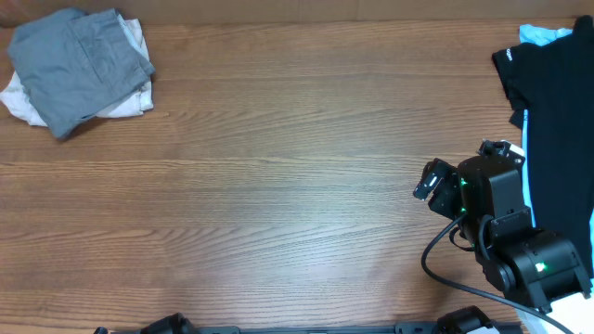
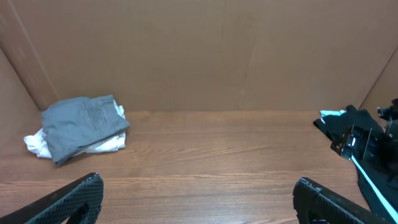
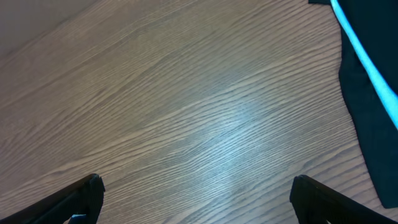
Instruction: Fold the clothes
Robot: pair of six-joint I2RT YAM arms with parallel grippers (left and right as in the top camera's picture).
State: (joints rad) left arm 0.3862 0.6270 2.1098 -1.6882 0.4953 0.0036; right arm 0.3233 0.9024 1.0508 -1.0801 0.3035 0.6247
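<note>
The grey shorts (image 1: 79, 65) lie folded on top of the cream shorts (image 1: 130, 97) at the far left corner; both also show in the left wrist view (image 2: 81, 124). A black garment (image 1: 557, 121) with a light-blue garment (image 1: 538, 34) under it lies at the right edge, and it shows in the right wrist view (image 3: 373, 118). My right gripper (image 3: 197, 180) is open and empty over bare wood, just left of the black garment (image 1: 427, 179). My left gripper (image 2: 198, 183) is open and empty, high above the near edge, far from the shorts.
The wooden table (image 1: 278, 186) fills the view. Brown cardboard walls (image 2: 199, 50) stand behind and beside it. The right arm's body and cable (image 1: 520, 250) sit at the near right, partly over the black garment.
</note>
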